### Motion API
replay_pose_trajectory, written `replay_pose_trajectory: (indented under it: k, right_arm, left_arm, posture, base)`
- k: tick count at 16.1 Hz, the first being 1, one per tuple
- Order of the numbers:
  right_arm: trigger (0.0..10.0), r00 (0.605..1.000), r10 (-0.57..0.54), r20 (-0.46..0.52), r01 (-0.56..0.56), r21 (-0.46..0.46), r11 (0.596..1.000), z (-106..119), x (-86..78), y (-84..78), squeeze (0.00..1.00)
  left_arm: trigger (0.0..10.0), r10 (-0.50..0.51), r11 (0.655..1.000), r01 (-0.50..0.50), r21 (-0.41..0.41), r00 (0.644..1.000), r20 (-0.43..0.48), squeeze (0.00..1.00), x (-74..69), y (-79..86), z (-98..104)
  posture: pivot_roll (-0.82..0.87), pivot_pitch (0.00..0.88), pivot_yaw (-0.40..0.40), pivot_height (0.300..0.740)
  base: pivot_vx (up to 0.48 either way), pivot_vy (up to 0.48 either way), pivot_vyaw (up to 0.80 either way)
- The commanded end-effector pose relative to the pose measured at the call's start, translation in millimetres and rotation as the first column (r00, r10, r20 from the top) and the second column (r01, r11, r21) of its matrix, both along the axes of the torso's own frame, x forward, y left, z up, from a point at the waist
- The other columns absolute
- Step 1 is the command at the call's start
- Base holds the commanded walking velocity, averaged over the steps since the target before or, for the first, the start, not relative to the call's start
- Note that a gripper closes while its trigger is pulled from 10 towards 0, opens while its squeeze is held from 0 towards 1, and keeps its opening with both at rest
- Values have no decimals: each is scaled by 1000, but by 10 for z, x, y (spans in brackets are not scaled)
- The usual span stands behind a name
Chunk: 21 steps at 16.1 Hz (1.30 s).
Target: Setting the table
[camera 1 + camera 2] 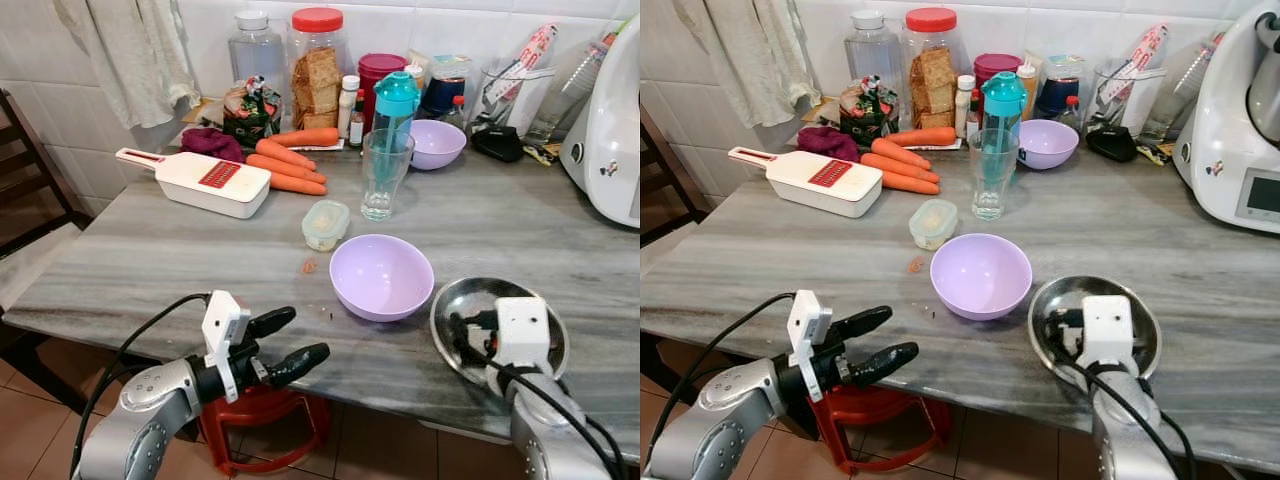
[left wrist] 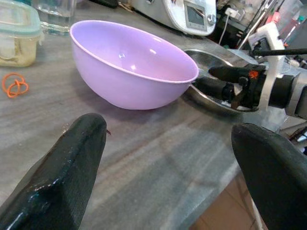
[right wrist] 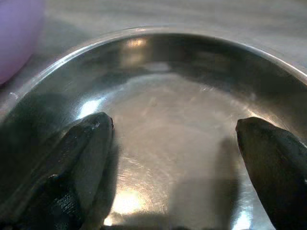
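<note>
- Bowl (image 1: 381,276), lilac, sits upright near the front edge of the grey counter (image 1: 150,260), just beside a steel plate (image 1: 455,305) on its right; the rims look close to touching, though I cannot tell if they do.
- Right tool (image 3: 175,132) hangs over the plate with its fingers (image 3: 79,148) spread wide apart, holding nothing; judging by the pose, it is either placing the plate or about to grip it.
- Left tool (image 1: 285,345) hovers at the counter's front edge, fingers parted and empty, aimed at the bowl, likely ready to shift it into a place setting.
- Glass (image 1: 385,172) and a small lidded tub (image 1: 325,223) stand behind the bowl; a second lilac bowl (image 1: 436,142) sits further back among jars.
- Carrots (image 1: 290,160) and a white slicer (image 1: 205,182) lie toward the back left, well apart from the setting.
- Right arm's camera housing hides much of the plate from the head views.
- White appliance (image 1: 1240,130) is cut off at the right edge.
- Small orange scrap (image 2: 14,84) by the tub is too small to identify.
</note>
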State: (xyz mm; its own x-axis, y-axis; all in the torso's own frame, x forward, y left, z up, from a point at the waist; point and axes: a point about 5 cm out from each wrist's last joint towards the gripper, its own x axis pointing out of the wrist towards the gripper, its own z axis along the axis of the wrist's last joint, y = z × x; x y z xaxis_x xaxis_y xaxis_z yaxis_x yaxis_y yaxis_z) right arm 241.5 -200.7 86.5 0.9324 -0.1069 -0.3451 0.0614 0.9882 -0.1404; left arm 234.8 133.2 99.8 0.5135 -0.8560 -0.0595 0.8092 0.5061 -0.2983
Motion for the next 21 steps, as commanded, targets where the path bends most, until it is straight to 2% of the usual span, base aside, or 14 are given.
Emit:
replay_pose_trajectory:
  k: [1,11,14,17,19,20,21]
  right_arm:
    - [10000,999,11,-30,-10,32,999,-40,-28,34,0]
    - [10000,993,111,-29,-106,143,984,-5,5,280,0]
    - [10000,993,117,-26,-112,155,982,7,-21,293,0]
    - [10000,993,113,34,-117,153,981,114,-30,286,0]
    - [10000,988,102,115,-117,137,984,254,-17,280,0]
    - [10000,982,98,162,-120,133,984,323,-4,289,0]
    - [10000,954,106,280,-143,112,983,491,29,324,0]
  left_arm:
    - [10000,-19,1000,19,12,1000,21,0,13,-25,54]
    - [10000,-32,999,31,14,999,26,0,9,-57,45]
    - [10000,-30,999,30,14,999,26,0,5,-62,44]
    - [10000,-30,999,30,12,999,24,0,4,-62,49]
    - [10000,-30,1000,29,11,999,23,0,11,-50,53]
    - [10000,-30,999,29,12,999,22,0,13,-42,54]
    - [10000,-29,1000,29,10,999,18,0,20,-23,59]
  posture:
    - [-45,0,-7,740]
    - [-43,0,-10,740]
    - [-43,0,-10,740]
    - [-44,0,-12,740]
    - [-45,0,-10,740]
    - [-46,0,-9,740]
    - [-45,0,-7,740]
  base:
    - [0,0,0]
    - [0,0,0]
    - [0,0,0]
    - [0,0,0]
    - [0,0,0]
    - [0,0,0]
    - [0,0,0]
